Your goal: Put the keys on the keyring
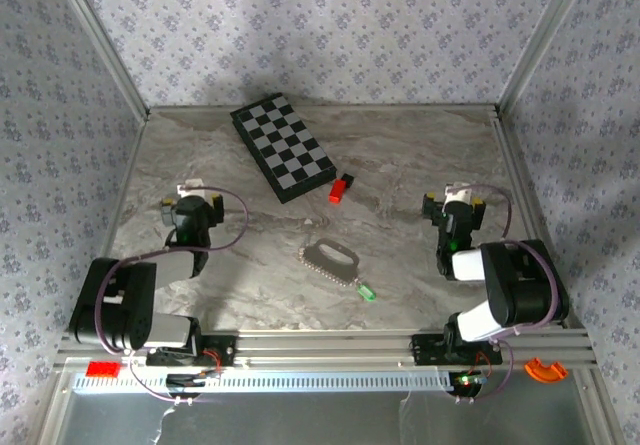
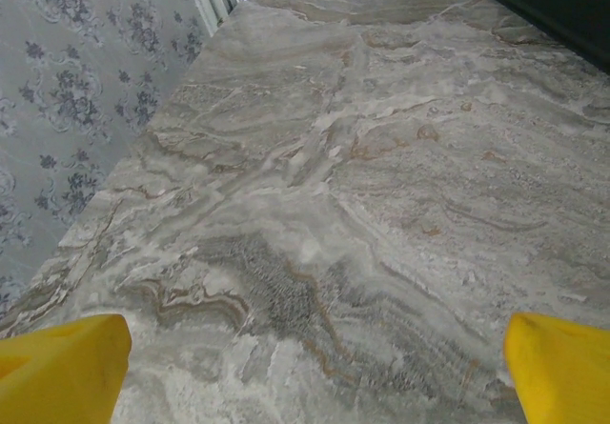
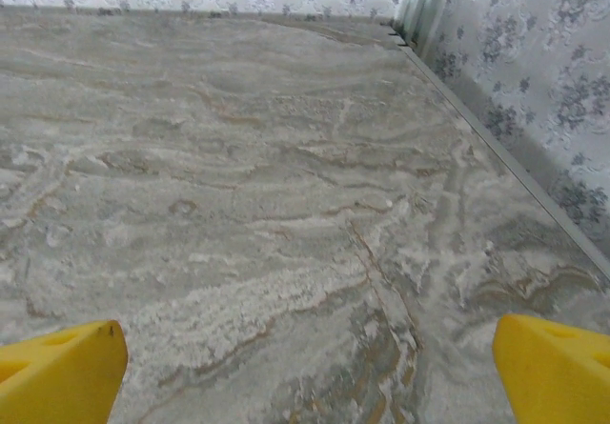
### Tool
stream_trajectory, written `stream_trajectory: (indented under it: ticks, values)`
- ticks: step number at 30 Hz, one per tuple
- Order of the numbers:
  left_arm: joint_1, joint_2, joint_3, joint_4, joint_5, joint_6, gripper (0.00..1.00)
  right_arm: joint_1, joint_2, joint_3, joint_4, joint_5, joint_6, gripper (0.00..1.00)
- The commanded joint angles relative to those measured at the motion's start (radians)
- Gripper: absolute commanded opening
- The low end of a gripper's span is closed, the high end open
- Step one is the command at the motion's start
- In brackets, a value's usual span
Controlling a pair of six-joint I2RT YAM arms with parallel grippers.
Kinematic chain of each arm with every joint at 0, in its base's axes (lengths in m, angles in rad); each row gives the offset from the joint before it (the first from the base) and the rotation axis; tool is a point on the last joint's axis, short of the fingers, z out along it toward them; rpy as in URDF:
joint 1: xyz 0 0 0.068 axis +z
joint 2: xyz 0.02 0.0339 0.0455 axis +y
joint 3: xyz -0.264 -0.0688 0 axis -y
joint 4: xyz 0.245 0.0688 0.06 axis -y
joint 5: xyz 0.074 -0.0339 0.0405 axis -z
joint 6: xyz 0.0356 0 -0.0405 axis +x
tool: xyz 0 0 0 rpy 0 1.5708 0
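Note:
The keyring [image 1: 330, 258], a pale glinting chain loop, lies on the marble table near the front middle. Just to its lower right rests the key [image 1: 366, 291] with a bright green head. My left gripper [image 1: 187, 197] hovers at the left side of the table, well left of the keyring. Its yellow fingertips [image 2: 62, 367] stand wide apart over bare marble, so it is open. My right gripper [image 1: 455, 200] is at the right side, far from the key. It is open too, yellow fingertips [image 3: 553, 372] spread with nothing between them.
A black-and-grey checkerboard [image 1: 283, 146] lies tilted at the back middle, its dark edge [image 2: 562, 5] at the top right of the left wrist view. A red-and-black block [image 1: 341, 188] sits beside its near corner. Patterned walls close the table on three sides.

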Motion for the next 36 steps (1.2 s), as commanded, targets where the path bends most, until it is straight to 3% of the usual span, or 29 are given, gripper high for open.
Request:
stream_trajectory:
  ticks: [1,5,9,11,15,17,36]
  values:
    - [0.008,0.006,0.035,0.031,0.025,0.019,1.00,-0.022,0.059,0.032,0.044,-0.063,-0.009,1.00]
    - [0.009,0.003,-0.005,0.111,0.035,0.026,1.00,-0.024,0.058,0.056,-0.007,-0.041,0.008,1.00]
    - [0.052,0.128,-0.062,0.353,0.086,-0.014,1.00,-0.032,0.055,0.066,-0.031,-0.052,0.022,1.00]
    - [0.067,0.112,-0.040,0.278,0.117,-0.032,1.00,-0.033,0.053,0.065,-0.032,-0.053,0.021,1.00]
    - [0.086,0.183,-0.020,0.312,0.135,-0.043,1.00,-0.034,0.053,0.065,-0.032,-0.052,0.020,1.00]
    - [0.091,0.166,0.022,0.202,0.141,-0.052,1.00,-0.033,0.053,0.066,-0.032,-0.050,0.020,1.00]
    - [0.095,0.173,0.021,0.214,0.145,-0.056,1.00,-0.047,0.051,0.068,-0.045,-0.074,0.021,1.00]
